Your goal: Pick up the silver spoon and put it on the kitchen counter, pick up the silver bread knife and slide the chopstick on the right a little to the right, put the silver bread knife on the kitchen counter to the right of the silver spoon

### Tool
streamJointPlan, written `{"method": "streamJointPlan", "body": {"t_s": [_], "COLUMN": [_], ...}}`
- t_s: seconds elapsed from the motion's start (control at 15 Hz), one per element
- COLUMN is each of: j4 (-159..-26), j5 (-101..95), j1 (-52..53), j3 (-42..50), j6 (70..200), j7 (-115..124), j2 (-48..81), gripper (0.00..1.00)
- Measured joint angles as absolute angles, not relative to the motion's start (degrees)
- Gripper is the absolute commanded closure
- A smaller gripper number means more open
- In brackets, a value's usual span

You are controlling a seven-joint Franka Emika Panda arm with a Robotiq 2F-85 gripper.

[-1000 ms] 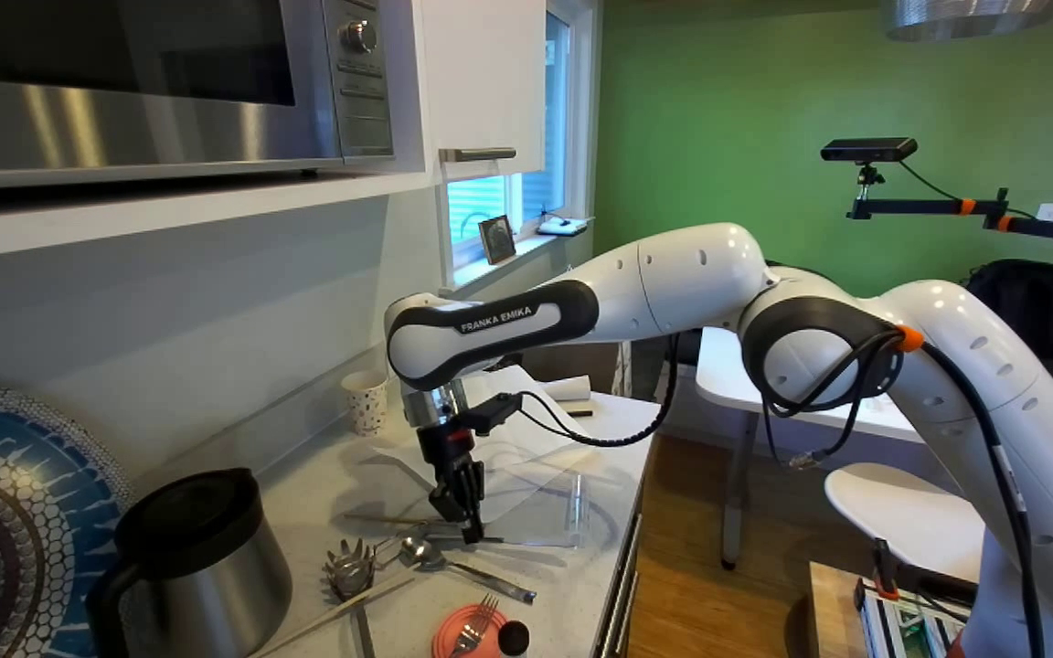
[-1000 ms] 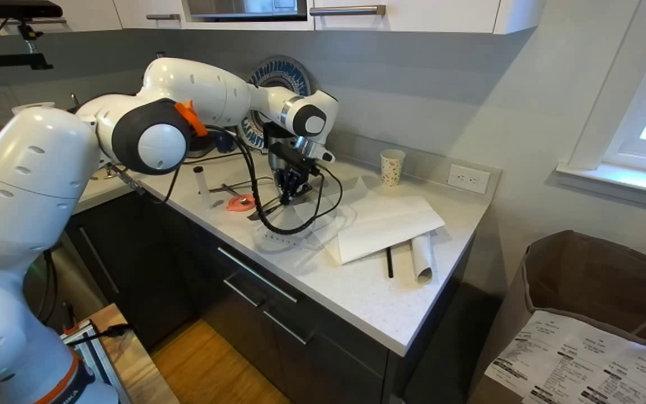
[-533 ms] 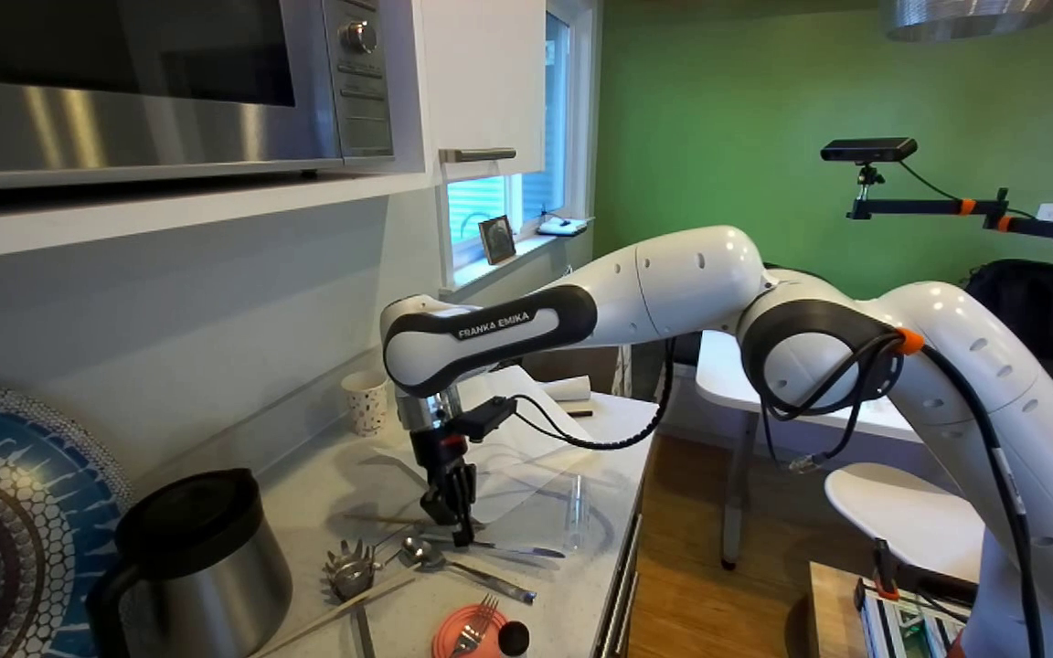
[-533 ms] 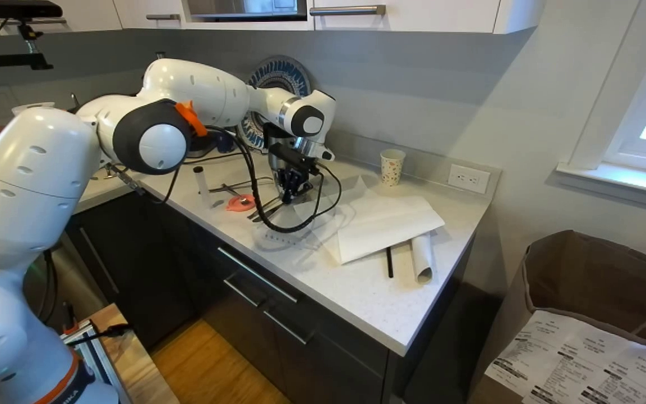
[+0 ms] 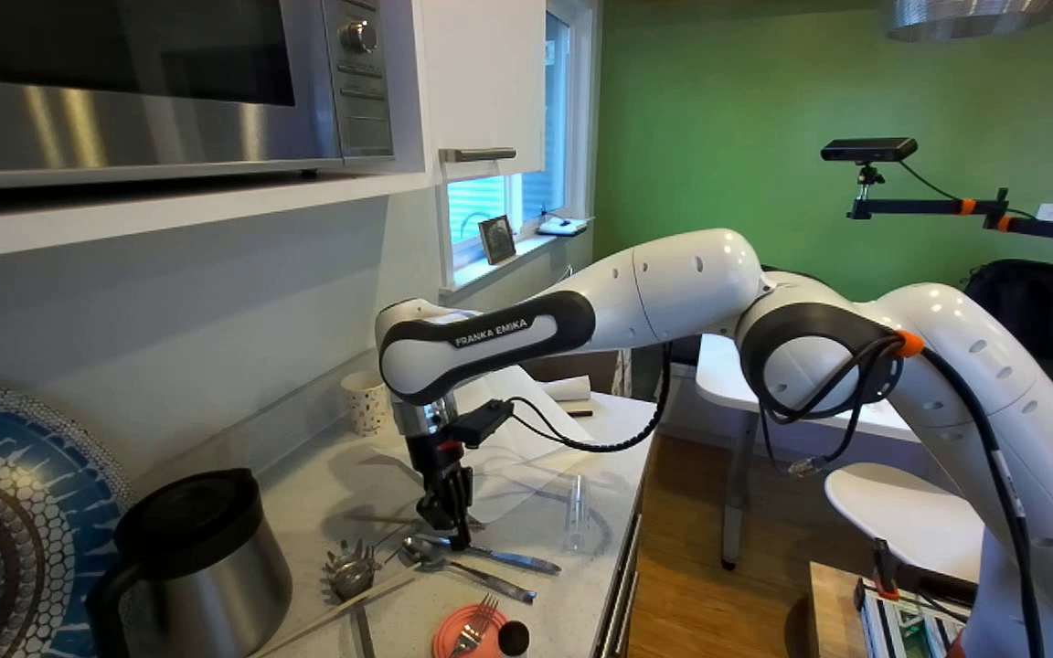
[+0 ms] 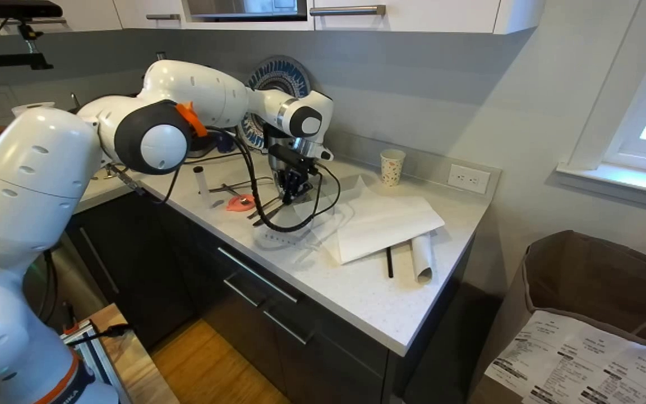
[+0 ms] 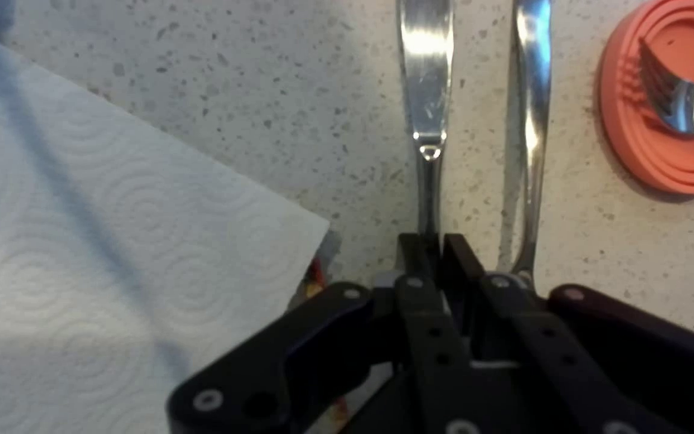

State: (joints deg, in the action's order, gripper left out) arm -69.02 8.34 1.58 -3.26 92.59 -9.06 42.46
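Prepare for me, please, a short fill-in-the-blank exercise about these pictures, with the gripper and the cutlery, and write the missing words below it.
1. Of the silver bread knife and the silver spoon, the gripper grips the ____.
2. In the wrist view, the spoon's handle appears to the ____ of the knife.
3. Also there, the utensil over the round coral object is a ____.
4. In an exterior view, the lettering on the arm reads ____.

Missing words: knife; right; fork; FRANKA EMIKA.

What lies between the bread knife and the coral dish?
In the wrist view, the silver spoon's handle lies between the silver bread knife and the coral dish.
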Motion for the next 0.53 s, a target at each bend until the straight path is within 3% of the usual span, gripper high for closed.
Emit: {"method": "streamJointPlan", "body": {"t_s": [0.07,0.13,0.2,0.53], "j4": [-69.0,-69.0,-69.0,-68.8], "j5": [8.2,8.2,8.1,8.1], "j1": [1.6,1.7,1.7,1.9], "j3": [-3.3,-3.3,-3.3,-3.3], "j6": [92.6,92.6,92.6,92.6], "j7": [-9.0,-9.0,-9.0,-8.9], "j2": [42.5,42.5,42.5,42.5], "gripper": [0.97,0.89,0.66,0.35]}}
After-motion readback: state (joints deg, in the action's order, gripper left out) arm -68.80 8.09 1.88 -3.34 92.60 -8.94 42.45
